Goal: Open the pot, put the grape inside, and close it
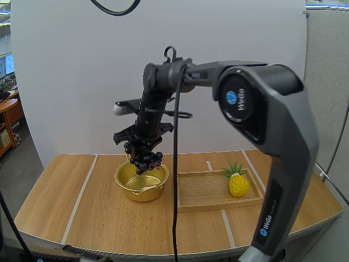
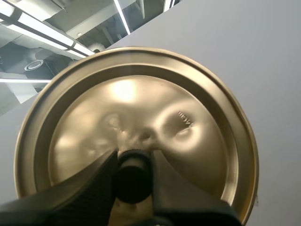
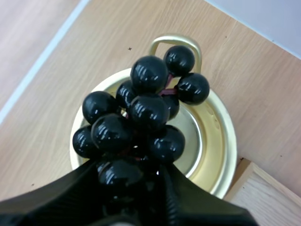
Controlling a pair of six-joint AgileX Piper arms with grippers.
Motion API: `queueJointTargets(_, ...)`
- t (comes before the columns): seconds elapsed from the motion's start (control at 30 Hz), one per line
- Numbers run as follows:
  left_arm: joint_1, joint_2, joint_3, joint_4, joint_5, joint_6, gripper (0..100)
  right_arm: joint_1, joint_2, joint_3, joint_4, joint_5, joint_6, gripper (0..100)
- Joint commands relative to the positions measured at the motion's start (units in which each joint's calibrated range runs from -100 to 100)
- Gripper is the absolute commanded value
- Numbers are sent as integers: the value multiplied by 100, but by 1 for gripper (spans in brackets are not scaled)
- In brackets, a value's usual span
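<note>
Over the open gold pot (image 1: 143,194), near the middle of the wooden table (image 1: 82,218), the right gripper (image 1: 143,148) hangs with its fingers clamped on the top of a bunch of dark grapes (image 1: 146,161). The lowest berries dangle just above the pot's rim, over its bare inside. The right wrist view looks down past the grapes (image 3: 141,113) into the pot (image 3: 225,141). The left gripper (image 2: 134,162) pinches the black knob (image 2: 133,179) of the gold lid (image 2: 141,103). Just beside the pot lies a wooden tray (image 1: 204,191) with a small yellow pineapple (image 1: 238,183) standing in it.
</note>
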Motion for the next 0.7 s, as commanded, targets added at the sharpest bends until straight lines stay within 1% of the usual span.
queueJointTargets(0.0, -23, -50, -66, 48, -192, -35, 0, -1, 617, -47, -31, -632, -130, 0)
queueJointTargets(0.3, -23, -50, -66, 48, -192, -35, 0, -1, 1200, -47, -43, -995, -342, 0)
queueJointTargets(0.67, -23, -50, -66, 48, -192, -35, 0, -1, 1795, -47, -213, -903, -352, 0)
